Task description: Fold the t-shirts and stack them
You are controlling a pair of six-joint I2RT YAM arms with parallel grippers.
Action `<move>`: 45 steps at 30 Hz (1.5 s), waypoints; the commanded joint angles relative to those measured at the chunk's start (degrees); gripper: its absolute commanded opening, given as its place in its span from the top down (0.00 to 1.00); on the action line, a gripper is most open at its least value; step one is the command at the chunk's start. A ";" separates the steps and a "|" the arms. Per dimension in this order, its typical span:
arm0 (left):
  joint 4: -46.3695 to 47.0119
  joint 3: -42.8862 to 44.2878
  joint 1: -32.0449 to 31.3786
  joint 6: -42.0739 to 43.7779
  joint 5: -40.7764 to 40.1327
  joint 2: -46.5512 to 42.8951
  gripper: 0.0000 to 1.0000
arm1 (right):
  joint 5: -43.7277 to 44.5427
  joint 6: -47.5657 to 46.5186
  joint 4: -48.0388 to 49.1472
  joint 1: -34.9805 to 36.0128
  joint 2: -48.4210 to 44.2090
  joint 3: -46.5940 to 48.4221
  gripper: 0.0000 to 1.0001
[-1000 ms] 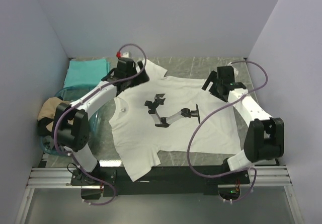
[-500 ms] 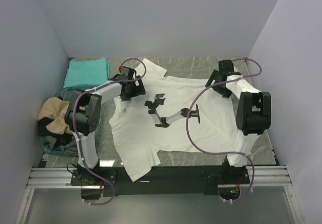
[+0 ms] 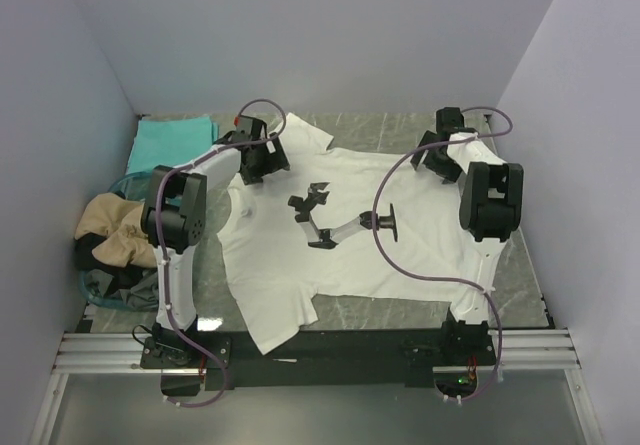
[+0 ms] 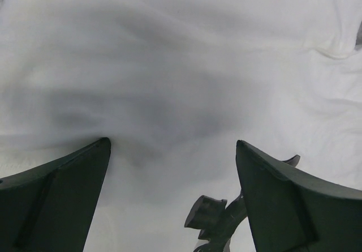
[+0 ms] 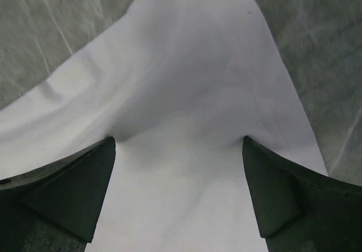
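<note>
On the white t-shirt point(image 3: 280, 275), a printed robot arm point(image 3: 343, 231)

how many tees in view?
At least 5: white tee spread mid-table, teal tee folded far-left corner, tan, black and grey tees bunched in the bin at left. More may hide under them.

No text, label, brand or number can be read in any view. The white t-shirt point(image 3: 340, 265) on the desk carries a large black and grey print of a robot arm, not letters. The left wrist view shows part of the print, the right one plain white cloth with no print.
</note>
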 commanded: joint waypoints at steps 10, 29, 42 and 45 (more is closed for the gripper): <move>-5.30 15.94 3.26 -0.93 5.74 15.00 0.01 | -3.58 -4.36 -6.87 -2.16 15.13 22.57 0.03; -6.09 14.74 2.22 0.21 -0.05 -5.19 0.01 | -5.25 -3.93 -4.58 -1.63 -7.40 17.69 0.10; -6.25 -32.70 -19.38 -13.49 -19.55 -45.10 0.01 | -2.79 9.52 12.12 1.01 -54.20 -40.86 0.09; -13.10 -38.86 -26.75 -19.99 -24.64 -50.73 0.01 | -2.89 9.52 10.55 1.01 -59.04 -45.00 0.09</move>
